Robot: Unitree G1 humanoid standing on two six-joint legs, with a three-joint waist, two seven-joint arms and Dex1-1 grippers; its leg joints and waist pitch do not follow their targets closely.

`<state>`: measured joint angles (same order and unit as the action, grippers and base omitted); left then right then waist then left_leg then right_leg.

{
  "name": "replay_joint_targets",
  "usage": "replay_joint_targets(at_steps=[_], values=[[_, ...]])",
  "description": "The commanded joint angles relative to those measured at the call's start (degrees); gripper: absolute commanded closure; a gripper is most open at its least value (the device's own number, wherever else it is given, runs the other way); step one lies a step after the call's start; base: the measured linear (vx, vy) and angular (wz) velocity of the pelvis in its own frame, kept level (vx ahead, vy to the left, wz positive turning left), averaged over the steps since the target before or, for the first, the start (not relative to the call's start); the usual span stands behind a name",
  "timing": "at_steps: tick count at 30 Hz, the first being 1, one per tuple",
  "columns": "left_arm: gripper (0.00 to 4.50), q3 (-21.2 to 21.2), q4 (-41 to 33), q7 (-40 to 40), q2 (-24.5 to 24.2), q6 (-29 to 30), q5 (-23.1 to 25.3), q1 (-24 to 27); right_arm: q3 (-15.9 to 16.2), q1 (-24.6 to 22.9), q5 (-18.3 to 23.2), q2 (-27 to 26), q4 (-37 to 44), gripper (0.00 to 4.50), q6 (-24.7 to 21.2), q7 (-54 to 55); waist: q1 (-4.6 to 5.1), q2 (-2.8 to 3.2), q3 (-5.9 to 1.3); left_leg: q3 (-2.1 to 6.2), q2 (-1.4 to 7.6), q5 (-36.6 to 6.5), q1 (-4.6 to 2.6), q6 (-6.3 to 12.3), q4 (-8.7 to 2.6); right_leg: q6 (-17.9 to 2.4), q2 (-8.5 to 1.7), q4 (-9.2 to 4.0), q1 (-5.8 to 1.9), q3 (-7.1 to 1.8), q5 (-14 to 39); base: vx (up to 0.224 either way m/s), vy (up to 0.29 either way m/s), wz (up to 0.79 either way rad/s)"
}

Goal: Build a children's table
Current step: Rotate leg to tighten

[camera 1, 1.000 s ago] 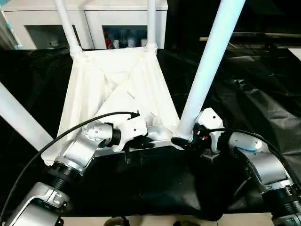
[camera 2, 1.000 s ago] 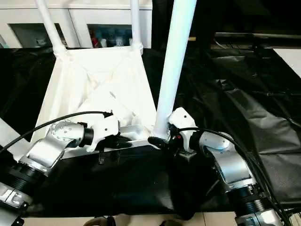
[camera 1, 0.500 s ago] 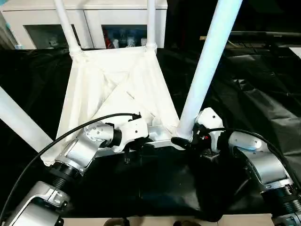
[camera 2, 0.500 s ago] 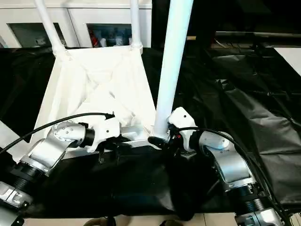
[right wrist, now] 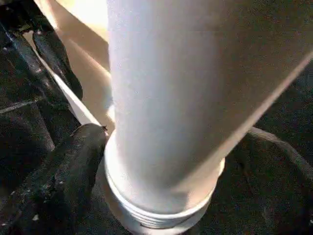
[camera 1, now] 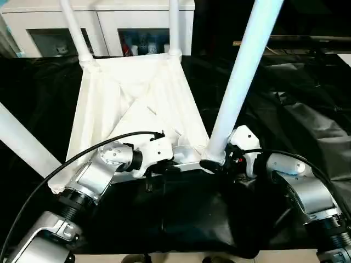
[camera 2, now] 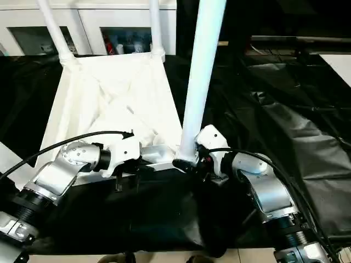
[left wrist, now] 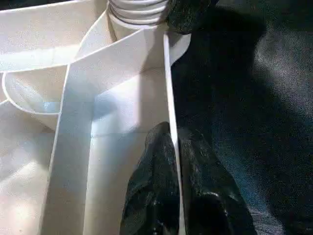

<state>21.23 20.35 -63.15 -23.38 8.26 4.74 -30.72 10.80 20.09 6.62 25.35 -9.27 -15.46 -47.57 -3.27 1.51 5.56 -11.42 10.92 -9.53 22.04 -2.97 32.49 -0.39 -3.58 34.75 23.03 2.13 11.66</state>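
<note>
White plastic children's table (camera 1: 137,104), lying upside down on a black sheet (camera 1: 285,98), ribbed X-braced underside facing up.

- Legs: four white tubes, all seated in the corner sockets. Far left leg (camera 1: 77,33) and far right leg (camera 1: 174,27) rise at the edge nearest the white cabinet (camera 1: 109,22). Near right leg (camera 1: 238,82) slants up and away to the right from its corner. Near left leg (camera 1: 22,139) runs out past the left edge of the head views.
- Position: the square top sits left of centre on the sheet, its near edge just in front of the two silver forearms and its far edge close to the cabinet front.
- Left end effector (camera 1: 164,167): at the near edge, between the two near corners and closer to the right one. Its black fingers (left wrist: 154,166) are pinched narrow on the thin upright rim (left wrist: 168,73), one on each face of that wall.
- Right end effector (camera 1: 211,164): at the near right corner, set wide about the foot of the near right leg. One black finger (right wrist: 63,171) lies against the ribbed collar at the leg's base; the other is hidden by the tube, so a firm hold cannot be confirmed.
- Black cable (camera 1: 66,164): arcs from the left wrist back along the left forearm.
- Surroundings: the crumpled black sheet extends well to the right of the table. The cabinet has glazed doors with small items behind them, too small to identify.
</note>
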Motion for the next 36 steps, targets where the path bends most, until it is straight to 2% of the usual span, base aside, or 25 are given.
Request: replay_joint_targets(at_steps=[1, 2, 4, 10, 14, 18, 25, 27, 29, 33, 34, 35, 36], values=[[4.46, 1.4, 2.5, 0.3, 0.4, 1.0, 0.3, 2.5, -0.2, 0.5, 0.7, -0.4, -0.2, 0.02, 0.5, -0.5, 0.25, -0.80, -2.27, 1.42, 2.58, -16.0, -1.12, 1.73, -4.23, -9.6, -4.39, -5.70, -1.40, -2.79, 20.2, 0.000, 0.000, 0.00], [4.50, 1.4, 2.4, 0.4, 0.3, 0.9, 0.3, 2.5, -0.2, 0.5, 0.7, -0.4, -0.3, 0.32, 0.4, -0.5, 0.23, -0.78, -2.27, 1.43, 2.58, -16.0, -1.13, 1.74, -4.24, -9.5, -4.42, -5.71, -1.40, -2.81, 20.4, 0.000, 0.000, 0.00], [4.50, 1.4, 2.4, 0.3, 0.4, 1.0, 0.2, 2.6, -0.3, 0.5, 0.9, -0.8, -0.5, 0.32, 0.5, -0.4, 0.26, -0.74, -2.33, 1.41, 2.61, -15.7, -1.16, 1.83, -4.24, -9.5, -4.41, -5.68, -1.37, -2.82, 19.9, 0.000, 0.000, 0.00], [4.50, 1.2, 2.5, 0.8, 0.6, 1.0, 0.1, 2.5, -0.6, 0.6, 1.2, -1.5, -0.9, 0.86, 0.5, -0.1, 0.26, -0.68, -2.36, 1.36, 2.58, -14.7, -1.08, 2.07, -4.28, -9.9, -4.33, -5.54, -1.48, -2.75, 17.9, 0.000, 0.000, 0.00], [4.50, 1.0, 2.7, 0.7, 0.7, 1.0, 0.1, 2.4, -0.7, 0.7, 1.2, -1.8, -1.4, 1.11, 0.7, 0.0, 0.28, -0.64, -2.32, 1.35, 2.59, -15.3, -1.17, 1.97, -4.29, -9.8, -4.42, -5.69, -1.42, -2.78, 19.1, 0.000, 0.000, 0.00], [4.50, 0.6, 2.8, 0.8, 0.8, 1.3, -0.1, 2.3, -0.6, 0.3, 1.1, -2.0, -1.8, 1.56, 1.0, 0.0, 0.34, -0.65, -2.23, 1.39, 2.62, -15.7, -1.16, 1.87, -4.38, -9.5, -4.47, -5.83, -1.37, -2.78, 20.2, 0.000, 0.000, 0.00], [4.50, -0.8, 3.6, 4.6, 2.5, 2.1, -0.1, 2.5, -1.8, -0.9, 0.6, -3.9, -2.6, 1.73, 0.2, 4.2, 0.60, -0.62, -1.94, 1.43, 2.53, -16.2, -1.10, 1.67, -4.53, -9.2, -4.46, -6.01, -1.24, -2.79, 21.3, 0.000, 0.000, 0.00], [4.50, -1.2, 4.0, 6.0, 3.4, 2.5, 0.0, 2.4, -2.6, -0.9, 0.1, -5.2, -3.6, 1.74, -0.2, 7.1, 0.71, -0.64, -1.88, 1.42, 2.52, -16.1, -1.07, 1.62, -4.55, -9.1, -4.44, -6.06, -1.19, -2.81, 21.4, 0.000, 0.000, 0.00], [4.50, -1.8, 4.5, 9.0, 5.8, 4.2, 0.1, 2.2, -4.6, -0.8, -0.4, -9.1, -5.6, 1.74, -1.6, 14.4, 0.99, -0.64, -1.82, 1.39, 2.36, -16.1, -1.10, 1.45, -4.57, -8.9, -4.47, -6.26, -1.04, -2.81, 22.6, 0.000, 0.000, 0.00], [4.50, -2.5, 6.0, 13.7, 9.4, 6.4, 0.5, 0.7, -6.1, -0.2, -1.2, -14.7, -8.1, 1.75, -3.1, 23.2, 1.44, -0.37, -1.64, 1.48, 2.33, -16.8, -1.27, 0.84, -4.83, -7.8, -4.31, -6.60, -0.74, -2.76, 24.5, 0.000, 0.000, 0.00], [4.50, -2.7, 6.7, 15.0, 10.5, 6.8, 0.8, 0.1, -6.4, 0.3, -1.5, -16.2, -9.1, 1.75, -3.4, 25.7, 1.46, -0.21, -1.79, 1.54, 2.39, -16.5, -1.37, 0.43, -4.90, -8.0, -4.37, -6.53, -0.84, -2.75, 23.3, 0.000, 0.000, 0.00], [4.50, -3.3, 8.6, 18.5, 12.6, 7.9, 1.2, -1.4, -7.2, 1.7, -2.2, -19.1, -12.0, 1.75, -3.4, 31.0, 1.63, -0.23, -1.66, 1.56, 2.31, -16.4, -1.17, 0.29, -5.00, -8.2, -4.27, -6.43, -0.85, -2.74, 22.6, 0.000, 0.000, 0.00], [4.50, -3.8, 10.4, 21.7, 14.5, 8.8, 1.7, -2.8, -8.3, 3.3, -2.3, -21.7, -14.8, 1.75, -3.5, 35.6, 1.65, -0.02, -1.65, 1.53, 2.32, -16.9, -1.37, 0.02, -4.99, -8.2, -4.29, -6.50, -0.65, -2.78, 22.8, 0.000, 0.000, 0.00]])
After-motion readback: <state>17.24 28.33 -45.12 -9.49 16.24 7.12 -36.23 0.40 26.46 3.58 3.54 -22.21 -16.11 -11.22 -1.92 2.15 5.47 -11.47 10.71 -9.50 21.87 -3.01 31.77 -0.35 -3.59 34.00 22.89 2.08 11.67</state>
